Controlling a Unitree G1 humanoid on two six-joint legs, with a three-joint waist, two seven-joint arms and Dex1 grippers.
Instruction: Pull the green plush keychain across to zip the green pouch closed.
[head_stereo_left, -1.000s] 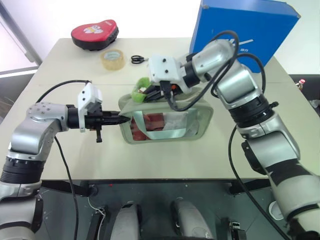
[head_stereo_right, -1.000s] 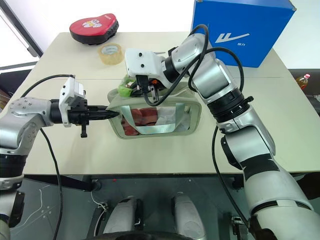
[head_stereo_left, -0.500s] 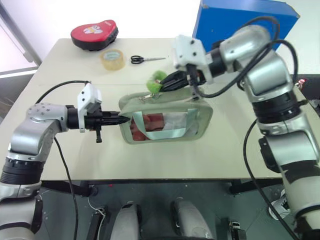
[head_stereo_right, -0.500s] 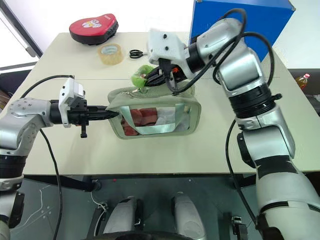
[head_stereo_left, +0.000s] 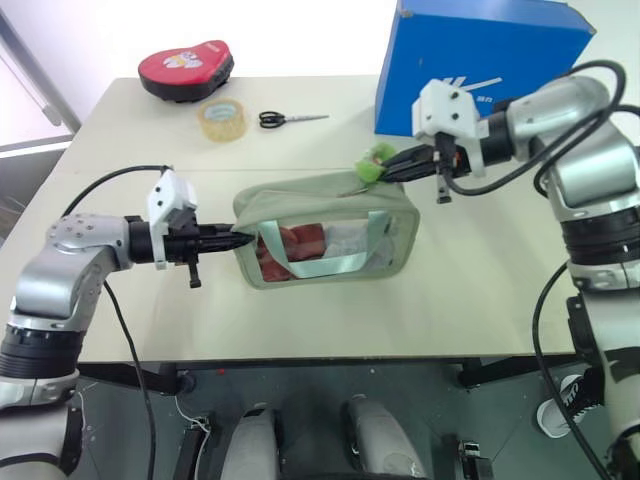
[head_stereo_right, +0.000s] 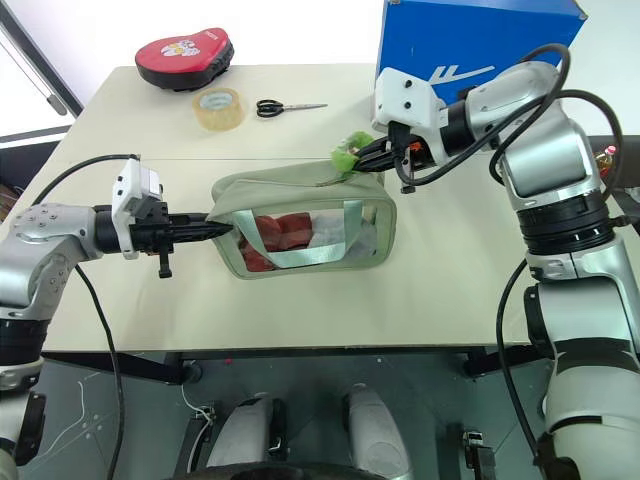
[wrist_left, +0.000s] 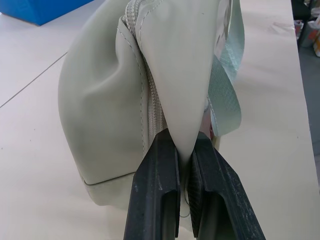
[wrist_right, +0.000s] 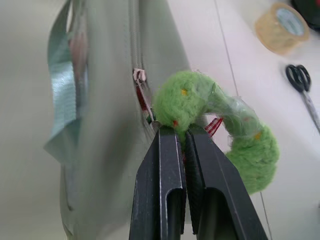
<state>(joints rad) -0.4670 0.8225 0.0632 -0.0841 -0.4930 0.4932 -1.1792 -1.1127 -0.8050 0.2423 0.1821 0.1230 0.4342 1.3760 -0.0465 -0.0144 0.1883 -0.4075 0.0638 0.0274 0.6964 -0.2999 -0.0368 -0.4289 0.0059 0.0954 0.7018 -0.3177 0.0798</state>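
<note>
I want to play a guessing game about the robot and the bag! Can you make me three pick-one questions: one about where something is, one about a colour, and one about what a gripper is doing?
1. Where are the scissors?
A. inside the pouch
B. on the table beside the tape roll
C. on top of the blue box

2. What colour is the keychain?
A. bright green
B. blue
C. black

3. What is the left gripper doing?
A. hanging open over the table
B. holding the tape roll
C. pinching the end of the pouch

Answers:
1. B: the scissors lie flat on the table just beside the tape roll.
2. A: the fuzzy keychain that the right gripper pinches is lime green.
3. C: its fingers are shut on the fabric at the end of the pouch.
</note>
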